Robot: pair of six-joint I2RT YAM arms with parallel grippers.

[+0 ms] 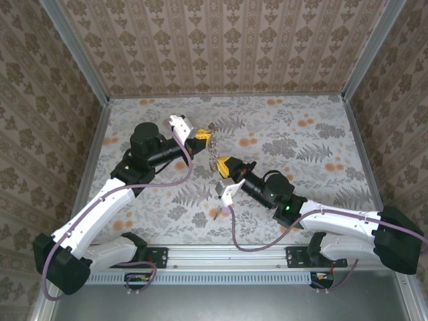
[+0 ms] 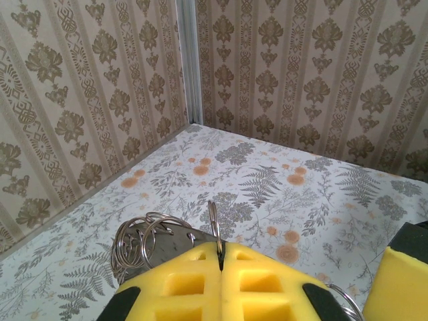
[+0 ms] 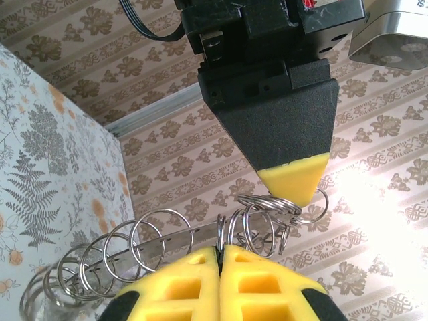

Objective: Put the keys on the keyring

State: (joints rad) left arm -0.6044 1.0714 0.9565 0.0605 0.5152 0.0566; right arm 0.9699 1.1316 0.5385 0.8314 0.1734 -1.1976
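Note:
The keyring is a bunch of silver split rings threaded on a flat metal strip, held above the table between both arms. My left gripper is shut on one upright ring; the strip and several rings lie just left of it. My right gripper is shut on another ring near the strip's middle. The left gripper's yellow fingertip pinches the ring cluster at the strip's far end. From above, the left gripper and right gripper nearly touch. I cannot make out the keys.
The floral table is walled on three sides by patterned panels. A small pale item lies on the table under the right wrist, too small to identify. The right gripper's yellow finger shows beside the left one.

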